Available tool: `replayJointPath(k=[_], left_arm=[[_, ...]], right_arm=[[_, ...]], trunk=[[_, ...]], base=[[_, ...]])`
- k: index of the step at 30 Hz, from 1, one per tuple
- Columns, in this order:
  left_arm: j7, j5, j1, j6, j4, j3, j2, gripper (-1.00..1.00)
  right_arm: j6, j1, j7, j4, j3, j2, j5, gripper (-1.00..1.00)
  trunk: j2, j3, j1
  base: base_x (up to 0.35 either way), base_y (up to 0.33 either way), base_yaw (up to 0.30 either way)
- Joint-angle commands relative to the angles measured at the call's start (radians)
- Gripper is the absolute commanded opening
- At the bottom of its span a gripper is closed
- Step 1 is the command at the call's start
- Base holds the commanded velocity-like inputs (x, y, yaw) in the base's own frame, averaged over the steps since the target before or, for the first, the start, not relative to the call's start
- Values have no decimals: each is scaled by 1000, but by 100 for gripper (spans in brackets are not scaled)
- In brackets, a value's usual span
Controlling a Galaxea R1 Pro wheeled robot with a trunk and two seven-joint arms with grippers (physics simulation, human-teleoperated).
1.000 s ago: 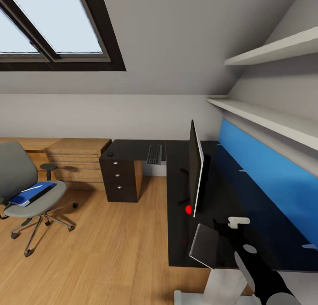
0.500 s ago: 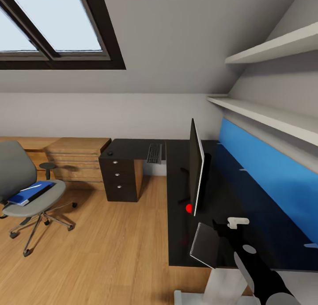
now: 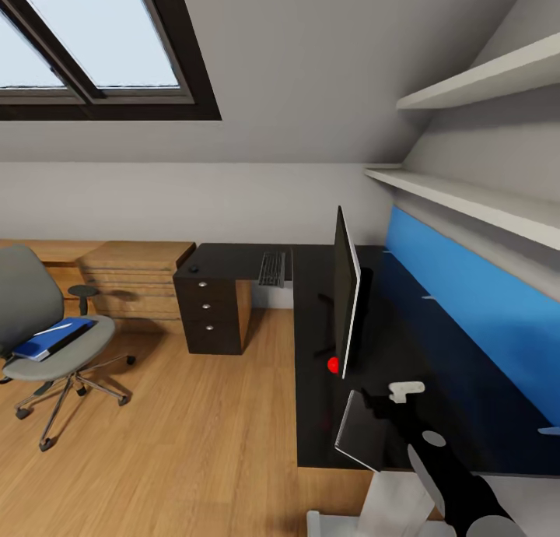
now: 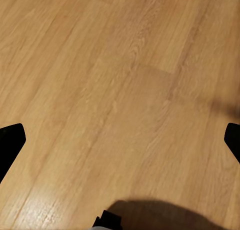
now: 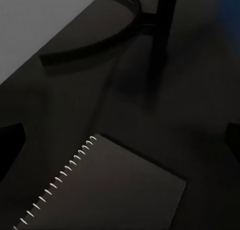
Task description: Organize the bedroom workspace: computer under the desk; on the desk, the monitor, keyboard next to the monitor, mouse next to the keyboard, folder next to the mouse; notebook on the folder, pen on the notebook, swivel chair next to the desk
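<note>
The black desk (image 3: 327, 436) runs along the blue back panel (image 3: 459, 303). The monitor (image 3: 344, 296) stands on it edge-on, its red dot (image 3: 333, 366) low at the near corner. The keyboard (image 3: 271, 269) and a small dark mouse (image 3: 194, 271) lie on the far wing. A grey spiral notebook (image 3: 360, 432) (image 5: 115, 190) lies by the desk's front edge. My right gripper (image 3: 373, 406) (image 5: 120, 140) hangs open just above it, near the monitor stand (image 5: 100, 35). The blue folder (image 3: 50, 341), with the white pen (image 3: 58, 330) on it, rests on the swivel chair (image 3: 39, 319). My left gripper (image 4: 120, 140) is open over the wooden floor.
A light wooden drawer unit (image 3: 136, 280) stands against the far wall beside the desk's black drawers (image 3: 206, 311). Two white shelves (image 3: 467, 202) run above the blue panel under the sloping ceiling. The desk's white pedestal leg (image 3: 389, 506) is below my right arm. Bare floor lies between chair and desk.
My right gripper has shifted a little to the left, further over the notebook. The chair, monitor and keyboard stay where they were.
</note>
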Motion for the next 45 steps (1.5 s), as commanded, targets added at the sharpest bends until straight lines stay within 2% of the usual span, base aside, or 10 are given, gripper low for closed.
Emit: replayJointPath(k=[1, 10, 42, 45], left_arm=[[-1, -3, -1, -3, 0, 6, -1, 100], [-1, -3, -1, -3, 0, 6, -3, 100], [1, -3, -1, -3, 0, 6, -2, 100], [1, -3, -1, -3, 0, 6, -2, 100]], right_arm=[[-3, -1, 5, 1, 5, -1, -10, 100], [-4, -1, 20, 1, 10, -2, -10, 100], [-3, -1, 19, 2, 10, -3, -9, 100], [-3, -1, 19, 2, 10, -3, -9, 100]], trunk=[[-1, -1, 0], [-1, -1, 0], [-225, -102, 123], [-225, -102, 123]], base=[[0, 0, 0], [0, 0, 0], [0, 0, 0], [0, 0, 0]])
